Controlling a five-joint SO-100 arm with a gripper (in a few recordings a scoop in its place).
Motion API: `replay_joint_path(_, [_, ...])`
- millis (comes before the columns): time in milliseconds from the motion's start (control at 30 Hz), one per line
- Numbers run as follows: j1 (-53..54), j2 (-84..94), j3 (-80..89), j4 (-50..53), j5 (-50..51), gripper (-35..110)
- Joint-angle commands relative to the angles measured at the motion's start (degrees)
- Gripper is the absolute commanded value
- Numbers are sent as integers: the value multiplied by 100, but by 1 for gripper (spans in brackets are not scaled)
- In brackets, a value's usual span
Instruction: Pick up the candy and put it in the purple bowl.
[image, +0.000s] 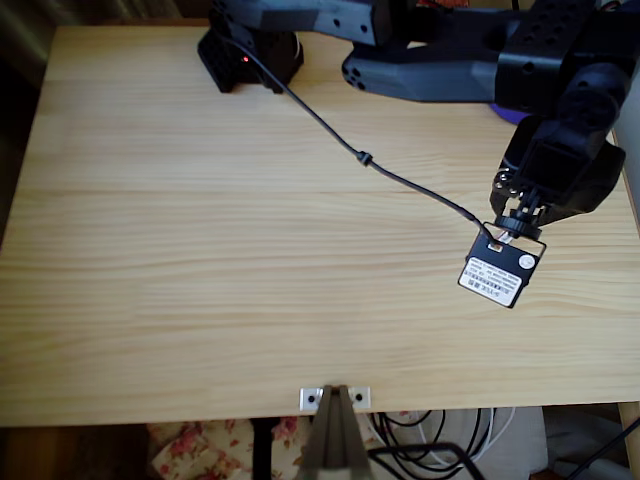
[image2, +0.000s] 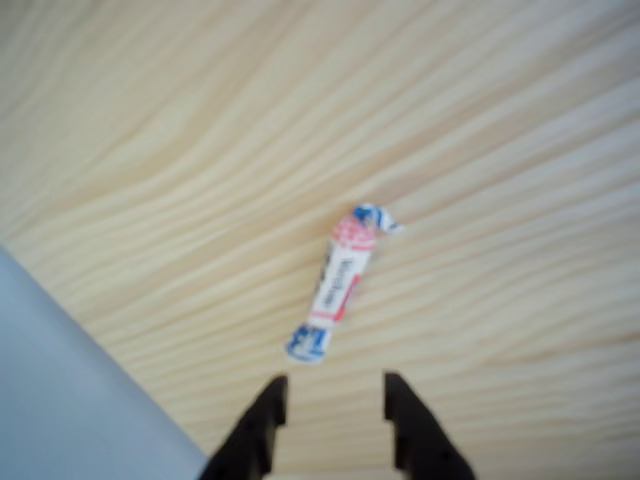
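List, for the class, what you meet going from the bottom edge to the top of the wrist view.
Gripper fingertips, parted → wrapped candy lying on the table → bare wooden table.

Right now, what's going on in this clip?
A black robot arm reaches along the right side of a light wooden table. In the wrist view its hand hovers open just short of a small candy in a white, red and blue wrapper, lying flat and untouched. A sliver of the bluish-purple plastic bowl peeks from under the arm.
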Motion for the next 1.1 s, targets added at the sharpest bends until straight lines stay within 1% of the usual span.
replay_joint_path(0, [0, 431, -281, -53, 1617, 16])
replay_joint_path(133, [70, 422, -325, -202, 1547, 19])
replay_joint_path(267, [70, 281, -404, -501, 1582, 19])
replay_joint_path(533, [18, -114, -940, -308, 1758, 19])
replay_joint_path(1067, [62, -299, -633, -615, 1811, 18])
